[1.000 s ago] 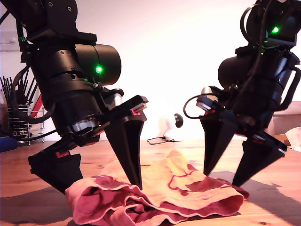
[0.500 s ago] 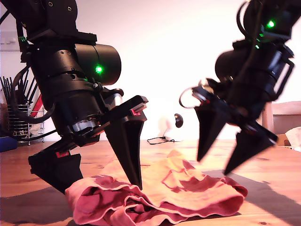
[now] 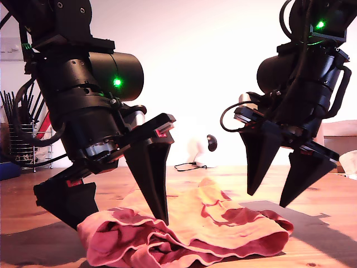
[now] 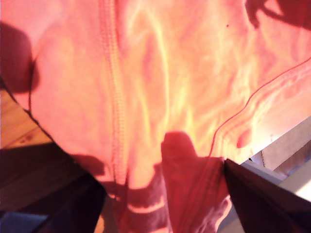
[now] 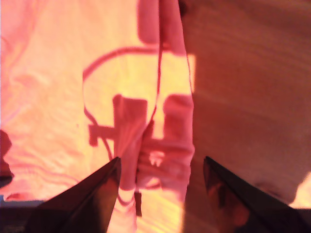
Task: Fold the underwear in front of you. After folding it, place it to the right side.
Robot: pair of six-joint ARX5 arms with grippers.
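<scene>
So here's the setup: the underwear (image 3: 189, 231) is lying bunched up on the wooden table (image 3: 329, 223), low in the exterior view and roughly centred, with rumpled folds piled toward the exterior view's left and a flatter stretch running toward that view's right. It's coral-orange with thin dark seam lines curving across the top layer.

My first gripper (image 3: 120, 215) is the one on the exterior view's left. Its jaws are spread wide apart and planted down at the crumpled end of the fabric. One finger tip sits right on the cloth near the middle of the heap, the other comes down at the outer edge of the pile. In the first wrist view the fabric (image 4: 160, 87) fills nearly the whole picture between the two dark fingers, with a stitched seam running along it. Nothing is pinched between them; the cloth just lies between and under the tips.

My second gripper (image 3: 270, 201) is on the exterior view's right, tilted, and it hangs just above the underwear with a gap under both tips. Its jaws are parted too, and hold nothing. In the second wrist view the folded edge of the fabric (image 5: 146, 126) sits under the space between the fingers, with bare table to one side and the gripper's own shadow thrown across the cloth.
</scene>
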